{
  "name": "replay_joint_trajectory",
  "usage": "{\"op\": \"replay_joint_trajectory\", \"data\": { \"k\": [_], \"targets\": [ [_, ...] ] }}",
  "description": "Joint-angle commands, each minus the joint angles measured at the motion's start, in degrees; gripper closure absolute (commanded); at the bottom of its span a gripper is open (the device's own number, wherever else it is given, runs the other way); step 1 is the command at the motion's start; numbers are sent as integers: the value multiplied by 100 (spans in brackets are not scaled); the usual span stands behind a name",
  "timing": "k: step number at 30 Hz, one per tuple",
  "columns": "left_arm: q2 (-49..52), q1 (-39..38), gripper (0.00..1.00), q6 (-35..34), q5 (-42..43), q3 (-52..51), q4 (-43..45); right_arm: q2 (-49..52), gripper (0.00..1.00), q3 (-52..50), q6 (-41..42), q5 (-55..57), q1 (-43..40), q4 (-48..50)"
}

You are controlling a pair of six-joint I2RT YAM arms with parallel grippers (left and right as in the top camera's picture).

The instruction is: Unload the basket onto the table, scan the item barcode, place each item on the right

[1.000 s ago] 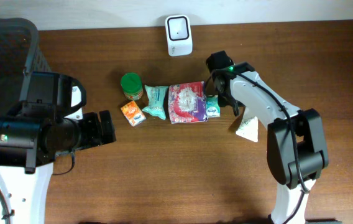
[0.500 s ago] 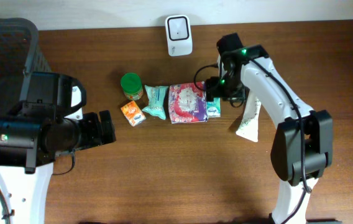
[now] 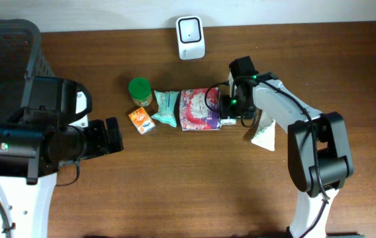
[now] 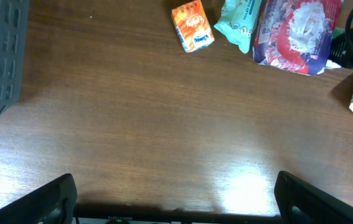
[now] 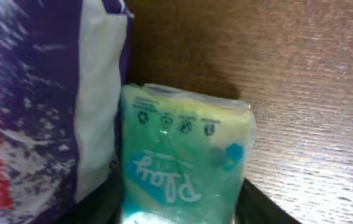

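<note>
The right tool [image 5: 179, 202] straddled a small teal tissue pack [image 5: 186, 149], one dark finger on either side. The pack lay flat on the table [image 3: 175, 185], pressed against the purple-and-red packet [image 5: 40, 93] just beside the tool, so only its narrow flanks were free. We could not tell whether the fingers merely flanked it or pinched it. We judged it the item to carry to the white scanner [image 3: 190, 28], well beyond the tool at the table's far edge. The left tool [image 4: 176, 199] hung wide open and empty, well apart from the goods.
</note>
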Motion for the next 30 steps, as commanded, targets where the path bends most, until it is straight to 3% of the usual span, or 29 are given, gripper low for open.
{"op": "replay_joint_trajectory", "data": {
  "k": [1, 4, 8, 11, 14, 15, 20, 30],
  "targets": [
    [-55, 9, 1, 48, -39, 13, 4, -9, 57, -48, 70, 750, -83, -26],
    [-55, 9, 1, 48, -42, 13, 4, -13, 62, -46, 479, 1565, -216, -374],
    [-55, 9, 1, 48, -39, 13, 7, -13, 56, 308, 474, 1751, -557, -1032],
    [-55, 9, 1, 48, -42, 13, 7, -13, 29, 1117, 127, 1545, -605, -1941],
    [-55, 9, 1, 48, -39, 13, 7, -15, 12, 1672, -24, 1067, -605, -2503],
    [-55, 9, 1, 48, -42, 13, 4, -13, 0, 1705, -26, 752, -605, -2522],
    [-55, 9, 1, 48, -42, 13, 4, -11, 1, 1698, -409, -323, -538, -2520],
    [-55, 9, 1, 48, -42, 13, 4, -11, 1, 1274, -402, -859, -221, -1700]
  ]
}}
